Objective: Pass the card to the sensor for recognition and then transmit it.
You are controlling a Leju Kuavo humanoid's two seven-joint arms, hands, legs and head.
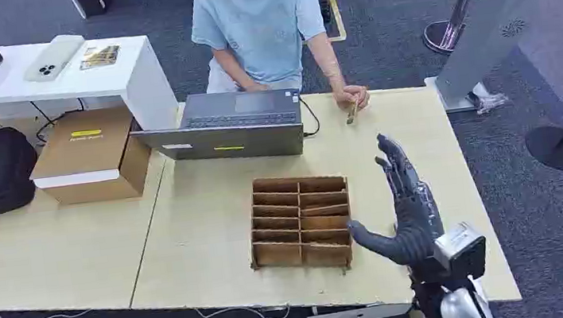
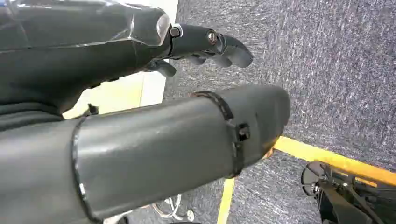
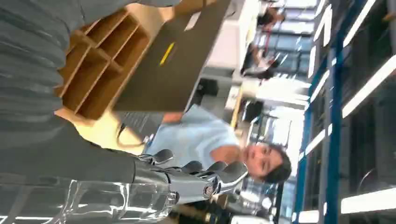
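Head view: desk carries laptop at far edge, wooden slotted tray toward near edge. Person sits behind far edge, pinching card on desk near far right. Our right hand hovers beside tray, fingers spread, empty. Left hand hangs off desk, fingers curled, empty. We judge handover not yet begun; sensing, transmitting remain.
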